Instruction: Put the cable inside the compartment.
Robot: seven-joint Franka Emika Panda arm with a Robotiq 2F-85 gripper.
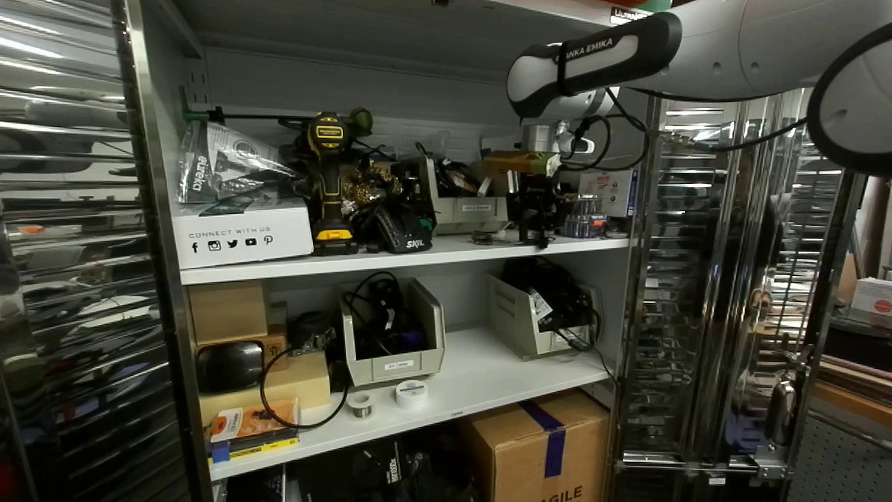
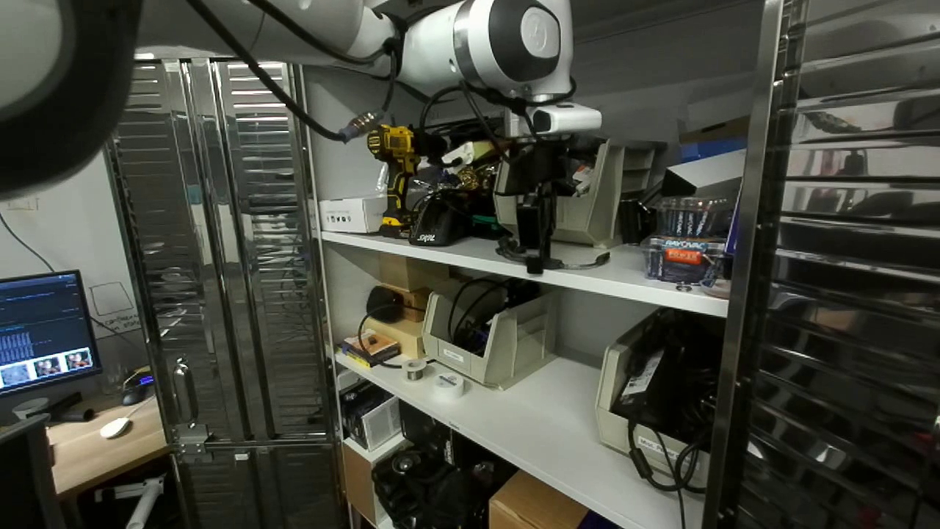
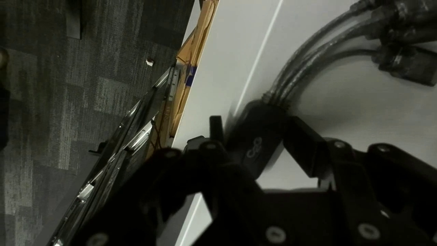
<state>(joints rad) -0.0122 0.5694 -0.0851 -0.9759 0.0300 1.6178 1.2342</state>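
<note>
A black cable with a flat box-like body and several leads lies on the white upper shelf. Its ends also show in both exterior views. My gripper points down at the shelf's front edge, in both exterior views. Its fingers are apart, with the tilted cable body between them. The right finger seems to touch it; contact on the left is too dark to tell. A grey labelled bin stands behind the gripper on the same shelf, also in an exterior view.
Grey bins with cables stand on the lower shelf. A yellow drill, a black SKIL item and clear battery boxes are on the upper shelf. Metal cabinet doors flank the shelves.
</note>
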